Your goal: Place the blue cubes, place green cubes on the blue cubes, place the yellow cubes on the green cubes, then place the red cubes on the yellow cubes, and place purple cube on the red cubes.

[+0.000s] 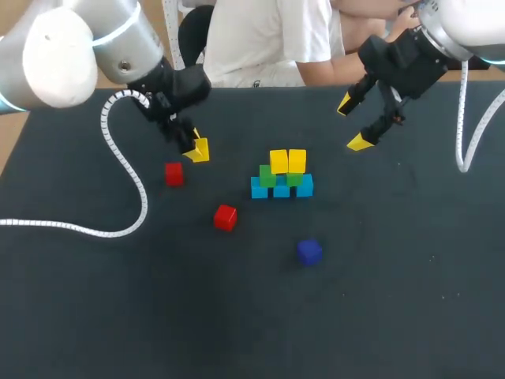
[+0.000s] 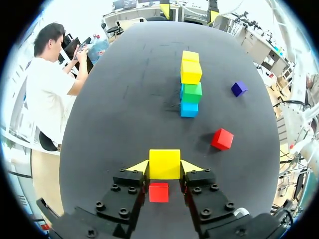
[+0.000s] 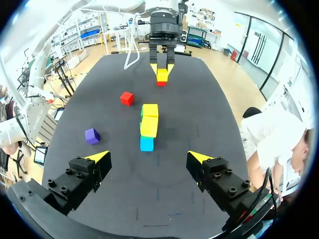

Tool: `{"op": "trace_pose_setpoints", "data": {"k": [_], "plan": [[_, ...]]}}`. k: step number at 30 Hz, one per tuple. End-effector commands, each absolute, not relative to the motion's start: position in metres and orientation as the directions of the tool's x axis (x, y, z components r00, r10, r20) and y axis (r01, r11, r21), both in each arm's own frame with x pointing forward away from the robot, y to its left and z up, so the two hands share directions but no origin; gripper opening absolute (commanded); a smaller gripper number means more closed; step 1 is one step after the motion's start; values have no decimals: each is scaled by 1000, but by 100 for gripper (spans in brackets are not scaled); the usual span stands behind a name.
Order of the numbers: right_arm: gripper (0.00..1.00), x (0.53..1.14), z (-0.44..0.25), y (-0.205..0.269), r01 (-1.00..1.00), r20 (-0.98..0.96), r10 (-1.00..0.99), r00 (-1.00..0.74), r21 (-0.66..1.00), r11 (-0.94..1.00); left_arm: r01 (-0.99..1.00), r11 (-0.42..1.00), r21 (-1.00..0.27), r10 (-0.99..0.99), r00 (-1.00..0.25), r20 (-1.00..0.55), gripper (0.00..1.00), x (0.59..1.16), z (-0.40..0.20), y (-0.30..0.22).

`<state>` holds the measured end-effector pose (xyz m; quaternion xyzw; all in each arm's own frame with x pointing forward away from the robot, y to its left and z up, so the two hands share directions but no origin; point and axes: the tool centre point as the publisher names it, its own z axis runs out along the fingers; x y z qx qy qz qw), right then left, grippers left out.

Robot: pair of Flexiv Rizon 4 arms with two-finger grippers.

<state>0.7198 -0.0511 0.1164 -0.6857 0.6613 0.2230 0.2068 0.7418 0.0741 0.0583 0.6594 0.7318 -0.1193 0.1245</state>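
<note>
First, purple cube [image 1: 309, 252]: lay alone on the dark table [image 1: 410, 316], nearer the robot than the stack and slightly to its right.
near red cube [image 1: 225, 217]: sat in front of the stack, off to its left, touching nothing.
stack [image 1: 282, 175]: stood mid-table, with three blue cubes [image 1: 282, 190] in a row at the bottom, green cubes [image 1: 267, 175] on them and two yellow cubes [image 1: 278, 161] side by side on top.
other red cube [image 1: 173, 174]: rested well to the left of the stack, about level with it, just beneath the left claw.
left claw [image 1: 196, 148]: hung left of the stack and a little beyond it, its fingers drawn in narrow on a third yellow cube [image 2: 164, 164], gripping it from both sides directly above the other red cube.
right claw [image 1: 353, 123]: hovered beyond the stack to its right, fingers spread wide, nothing between them.
</note>
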Motion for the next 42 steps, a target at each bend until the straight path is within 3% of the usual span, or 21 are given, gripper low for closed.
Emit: {"op": "trace_pose_setpoints", "data": {"k": [1,10,18,31,42], "plan": [[100,720,116,-51,-999,-580,-814,26,12,-41,995,102,-11,936,-100,-337,0,742,59,74],[100,720,116,-51,-999,-580,-814,26,12,-41,994,111,-16,933,-110,-342,0,739,58,74],[100,720,116,-51,-999,-580,-814,26,12,-41,989,136,-50,956,-144,-257,0,710,75,50],[100,720,116,-51,-999,-580,-814,26,12,-41,962,267,-56,921,-272,-278,0,668,89,21],[100,720,116,-51,-999,-580,-814,26,12,-41,962,267,-61,928,-274,-254,0,665,87,-7]]}}
